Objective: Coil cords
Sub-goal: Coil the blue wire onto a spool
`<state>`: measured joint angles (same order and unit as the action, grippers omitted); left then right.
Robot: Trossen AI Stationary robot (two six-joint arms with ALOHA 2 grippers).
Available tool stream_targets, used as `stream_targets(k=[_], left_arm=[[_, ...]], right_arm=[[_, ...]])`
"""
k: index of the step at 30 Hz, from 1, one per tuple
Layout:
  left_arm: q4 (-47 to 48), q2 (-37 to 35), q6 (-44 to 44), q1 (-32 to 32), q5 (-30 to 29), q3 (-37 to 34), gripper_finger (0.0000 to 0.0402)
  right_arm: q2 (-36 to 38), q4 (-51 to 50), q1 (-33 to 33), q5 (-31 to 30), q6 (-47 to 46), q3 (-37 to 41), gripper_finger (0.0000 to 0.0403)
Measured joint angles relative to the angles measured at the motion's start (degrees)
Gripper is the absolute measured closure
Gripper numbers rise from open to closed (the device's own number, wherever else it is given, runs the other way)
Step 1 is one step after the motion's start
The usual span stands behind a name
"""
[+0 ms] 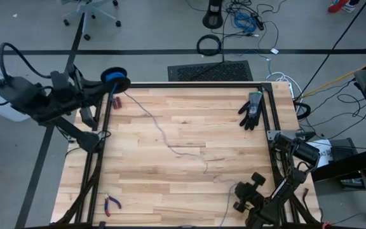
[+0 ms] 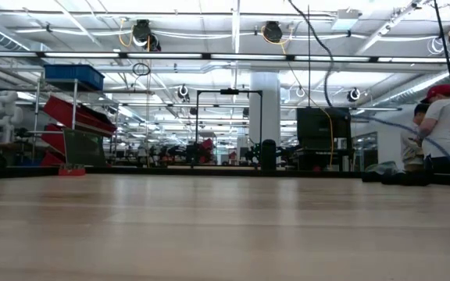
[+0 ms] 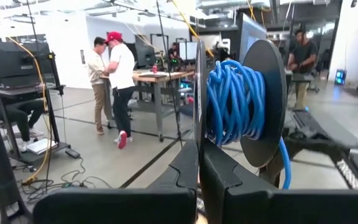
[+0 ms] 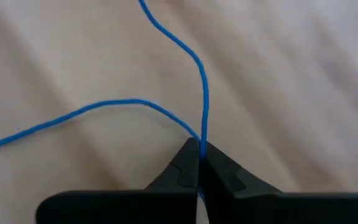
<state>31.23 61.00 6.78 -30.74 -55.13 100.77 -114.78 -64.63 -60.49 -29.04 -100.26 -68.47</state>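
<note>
The cord (image 1: 170, 147) is a thin blue line that lies slack and wavy across the wooden table. It runs from a black spool (image 1: 114, 77) wound with blue cord at the far left corner toward the near right. My right gripper (image 1: 238, 191) is at its near right part, shut on it (image 4: 199, 149). My left gripper (image 1: 99, 88) is held high at the far left, level and shut. The spool (image 3: 238, 102) is right in front of it, held by the rim between its fingers. My right gripper pinches the cord between its two fingers at a bend (image 4: 202, 134), where two runs of cord meet. It comes slanting down from the table's near right. One run (image 4: 166, 37) leads away over the wood and the other (image 4: 73, 115) curves off sideways; both are slack.
A black glove (image 1: 251, 109) lies at the far right of the table. Red-handled pliers (image 1: 112, 203) lie near the front left, and a small red thing (image 1: 117, 102) lies beside the spool. Black frame rails (image 1: 100, 159) edge the table. People stand in the room beyond.
</note>
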Motion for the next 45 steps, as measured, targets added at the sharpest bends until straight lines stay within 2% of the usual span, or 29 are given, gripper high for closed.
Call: stream_targets(k=[3,6,11,15,21,25,28,31,34,36,40,42,45], left_arm=[[2.0,0.5,-0.4,0.0,0.1,0.0,0.0395],[3.1,1.4,-1.4,0.0,0.2,0.0,0.0395],[6.1,2.7,-5.1,0.0,0.8,0.0,0.0395],[10.1,4.3,-9.1,0.0,1.0,0.0,0.0395],[13.7,8.4,-12.5,0.0,2.0,0.0,0.0395],[13.5,11.4,-13.5,0.0,6.2,0.0,0.0395],[13.5,13.6,-15.2,0.0,8.0,0.0,0.0395],[13.4,15.8,-15.5,0.0,8.5,0.0,0.0395],[13.5,18.1,-16.4,0.0,8.9,0.0,0.0395],[13.3,19.5,-17.4,0.0,11.4,0.0,0.0395],[12.6,23.0,-18.5,0.0,13.2,0.0,0.0395],[12.5,24.7,-19.6,-0.2,13.2,0.0,0.0395],[11.5,27.1,-20.1,-0.5,13.2,0.0,0.0395]], right_arm=[[0.0,-6.2,0.0,-0.6,-4.2,0.0,0.0403],[0.6,-9.8,0.0,-3.1,-4.4,-0.1,0.0403],[6.0,-8.1,0.0,-9.0,-2.4,-0.3,0.0395],[11.6,-2.4,0.1,-11.4,4.9,-0.4,0.0376],[17.9,-0.1,1.3,-19.7,12.6,-0.4,0.0348],[21.3,2.3,2.8,-30.5,18.7,-0.4,0.0326],[22.5,10.3,4.1,-37.9,28.0,-0.4,0.0307],[22.5,21.9,5.8,-41.1,39.4,-0.4,0.0287],[21.7,36.8,8.1,-40.2,52.6,-0.4,0.0271],[20.1,47.9,9.7,-37.6,62.8,-0.4,0.0264],[16.4,67.6,13.7,-26.1,81.8,-0.4,0.0260],[14.4,73.9,16.0,-21.4,86.5,-0.4,0.0260],[11.9,79.9,19.1,-17.9,89.5,-0.4,0.0262]])
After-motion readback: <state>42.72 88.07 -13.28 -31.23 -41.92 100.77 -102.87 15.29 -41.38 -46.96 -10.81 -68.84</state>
